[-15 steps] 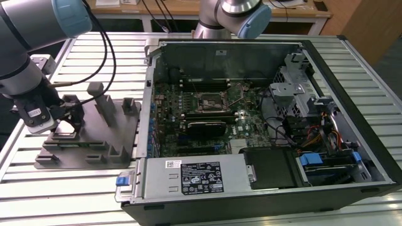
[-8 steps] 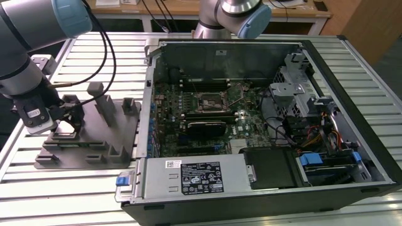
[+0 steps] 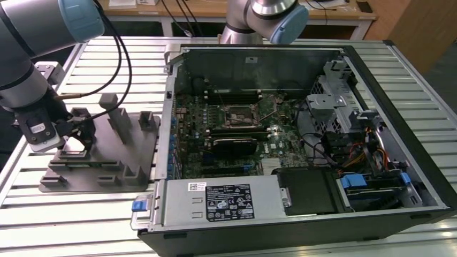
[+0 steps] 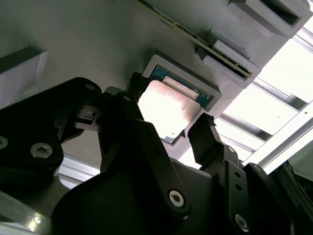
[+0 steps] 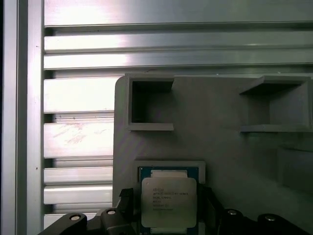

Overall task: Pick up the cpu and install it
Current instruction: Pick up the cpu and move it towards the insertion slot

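Gripper (image 3: 76,143) is seen at about 9 o'clock in the exterior view, lowered over the grey tray (image 3: 107,179) near the tray's 9 o'clock edge. Cpu (image 5: 168,201) is seated flat in a shallow square pocket of that tray, metal lid up (green board edge is visible around the lid in the first wrist view). It is not lifted.

Jaws are set fully open and straddle the cpu, with one finger (image 5: 126,203) at each of two opposite sides. In the first wrist view a thin dark gap is seen between finger and chip on both sides, so nothing is gripped. In the second wrist view the fingertips are seen at pocket-rim level, close to the chip; contact cannot be confirmed there.

Upright posts (image 3: 117,118) are carried by the tray at 3 o'clock of the gripper. The open computer case (image 3: 421,176) is laid on its side at 3 o'clock of the tray, well apart from the gripper. The motherboard (image 3: 214,115) is exposed, with the black socket (image 3: 239,113) near mid-board. Tray and case are both supported by the slatted aluminium table (image 3: 107,59)
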